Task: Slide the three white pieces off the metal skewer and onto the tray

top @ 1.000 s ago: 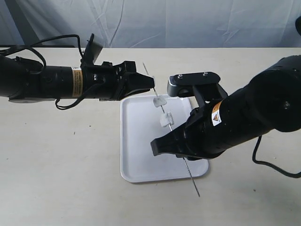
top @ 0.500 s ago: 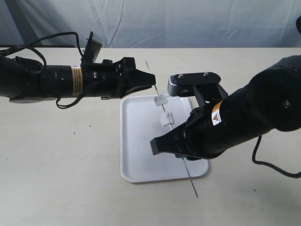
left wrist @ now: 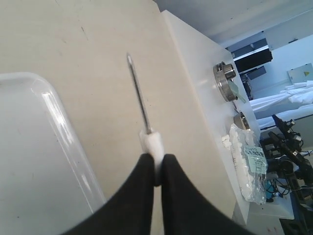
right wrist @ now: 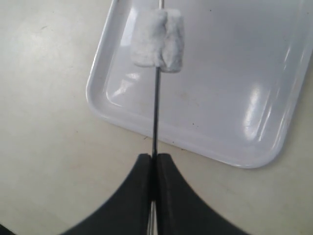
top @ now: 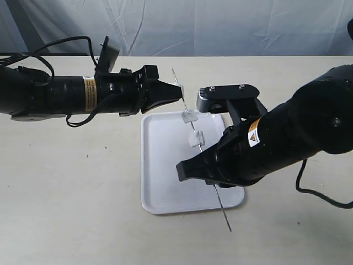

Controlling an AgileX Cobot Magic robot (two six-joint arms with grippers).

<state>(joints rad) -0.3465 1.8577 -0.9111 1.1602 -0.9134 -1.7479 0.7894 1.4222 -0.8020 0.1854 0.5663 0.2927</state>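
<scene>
The metal skewer (top: 225,215) slants over the tray (top: 165,165), its far tip up by the left arm. My right gripper (top: 208,167) is shut on its lower part, seen in the right wrist view as the rod (right wrist: 155,112) leaving the closed gripper (right wrist: 154,157). Two white pieces (top: 189,116) (top: 195,139) sit on the skewer above the tray; the right wrist view shows one piece (right wrist: 159,40). My left gripper (top: 180,94) is shut on the third piece (left wrist: 151,143) near the skewer's far end (left wrist: 138,93).
The tray (right wrist: 234,98) lies on a beige table with a pale cloth backdrop behind. Black cables trail at the back left (top: 38,58). Past the table's far edge, the left wrist view shows metal fittings and a bagged item (left wrist: 247,161).
My left gripper has just closed on the white piece near the skewer's far tip. The right arm has barely moved.
</scene>
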